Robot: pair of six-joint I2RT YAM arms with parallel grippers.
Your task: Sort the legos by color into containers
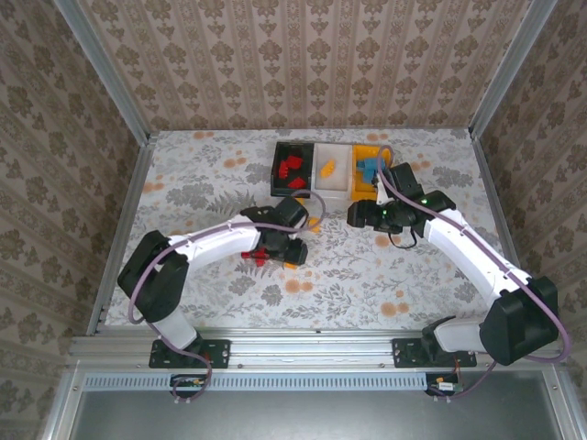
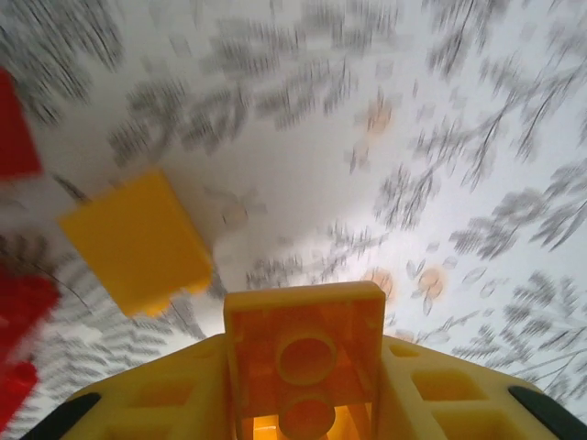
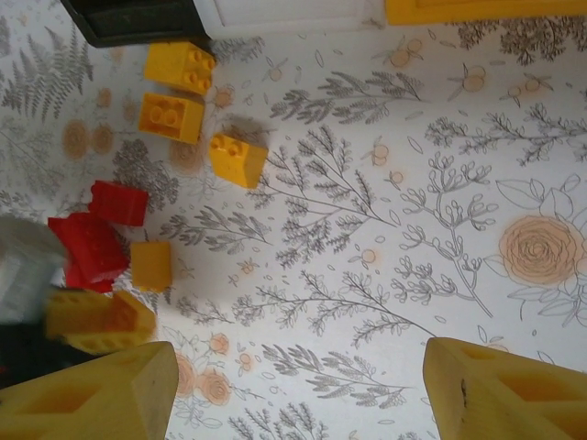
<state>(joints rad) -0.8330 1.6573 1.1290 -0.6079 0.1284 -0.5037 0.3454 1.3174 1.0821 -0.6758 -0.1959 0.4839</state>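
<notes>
left pincer (image 2: 304, 414): closed on an orange brick (image 2: 305, 321), pinched between its yellow fingers (image 2: 156, 408) with the hollow underside facing the wrist camera; it hangs low over the counter (image 1: 413, 275).
around the left pincer: a loose orange brick (image 2: 138, 240) lies on the floral cloth just beside it, and red bricks (image 2: 14, 124) sit at the edge of that blurred view.
right pincer (image 3: 298, 394): wide, with nothing between its two yellow fingertips (image 3: 500, 390); bare cloth lies under the gap.
right pincer's place: from above it sits near the trays, just in front of the yellow-orange one and well apart from the left pincer.
loose pile: in the right wrist view, three orange legos (image 3: 171, 116) lie close together near the black tray's corner; further along are a few red legos (image 3: 117, 203) touching each other, with a single orange one (image 3: 150, 265) just beside them.
black tray (image 1: 276, 174): left end of the row at the far side of the counter, with red legos inside.
white tray (image 1: 341, 181): in the middle, joined to both neighbours, holding one orange piece (image 1: 326, 168).
yellow-orange tray (image 1: 365, 147): right end, with blue legos (image 1: 367, 168) in it; the right arm crosses over its near corner.
</notes>
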